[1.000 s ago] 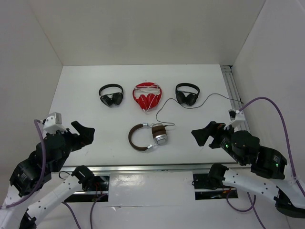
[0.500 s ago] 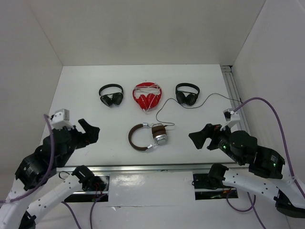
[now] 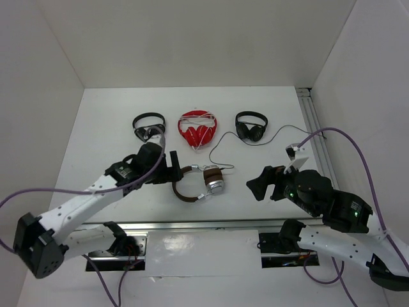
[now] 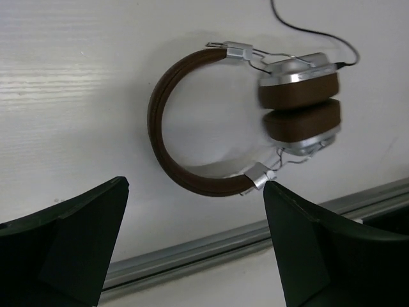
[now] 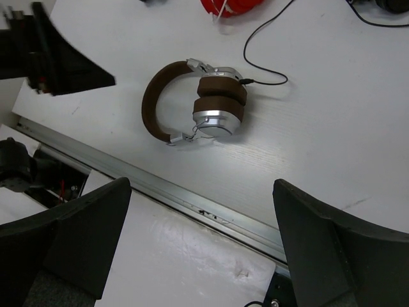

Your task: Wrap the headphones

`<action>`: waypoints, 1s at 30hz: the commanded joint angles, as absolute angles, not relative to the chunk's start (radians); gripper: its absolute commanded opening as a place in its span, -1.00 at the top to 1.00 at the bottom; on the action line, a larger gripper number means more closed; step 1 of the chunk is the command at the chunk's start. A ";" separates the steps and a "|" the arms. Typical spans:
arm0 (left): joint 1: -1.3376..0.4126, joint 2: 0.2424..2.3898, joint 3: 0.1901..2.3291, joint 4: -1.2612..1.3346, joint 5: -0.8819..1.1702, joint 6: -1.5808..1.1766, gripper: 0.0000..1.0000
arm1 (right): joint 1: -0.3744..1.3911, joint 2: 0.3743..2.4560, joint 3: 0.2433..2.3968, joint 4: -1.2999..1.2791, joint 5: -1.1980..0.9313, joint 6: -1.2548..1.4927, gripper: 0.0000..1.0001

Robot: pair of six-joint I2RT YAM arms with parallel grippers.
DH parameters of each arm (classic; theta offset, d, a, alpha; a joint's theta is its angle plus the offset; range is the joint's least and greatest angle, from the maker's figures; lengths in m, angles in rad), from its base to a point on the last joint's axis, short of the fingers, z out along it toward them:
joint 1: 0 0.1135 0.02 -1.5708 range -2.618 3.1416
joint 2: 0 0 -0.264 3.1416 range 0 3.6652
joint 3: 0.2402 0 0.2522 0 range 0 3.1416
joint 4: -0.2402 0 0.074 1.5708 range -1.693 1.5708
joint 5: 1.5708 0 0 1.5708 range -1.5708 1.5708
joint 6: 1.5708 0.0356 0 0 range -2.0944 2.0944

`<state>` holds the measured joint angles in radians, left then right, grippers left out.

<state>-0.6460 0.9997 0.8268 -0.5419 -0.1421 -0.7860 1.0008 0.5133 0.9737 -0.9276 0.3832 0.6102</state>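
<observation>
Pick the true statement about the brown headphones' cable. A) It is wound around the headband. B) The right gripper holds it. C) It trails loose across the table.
C: the cable leaves the headphones and snakes loosely over the table, none of it wound up.

We see a white bench with 4 sets lying flat on it. The brown headphones lie near the front edge, cups side by side. Their thin dark cable curls off toward the back. Behind them, in 1 row, lie the left black pair, the red pair and the right black pair.
</observation>
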 commanded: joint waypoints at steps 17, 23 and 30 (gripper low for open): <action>-0.684 1.505 0.805 -0.348 -0.242 -0.842 -0.58 | 0.988 0.480 0.969 -0.870 0.364 0.580 -0.99; -0.706 1.575 0.796 -0.357 -0.276 -0.885 -0.50 | 0.988 0.480 0.969 -0.870 0.364 0.580 -0.99; -0.715 1.612 0.798 -0.390 -0.285 -0.905 0.58 | 0.988 0.489 0.969 -0.870 0.364 0.580 -0.99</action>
<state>-0.7055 1.5627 0.8211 -0.3347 -0.3004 -0.8726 0.9939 0.4858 0.9733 -0.9241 0.3607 0.5926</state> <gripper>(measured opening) 0.279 0.993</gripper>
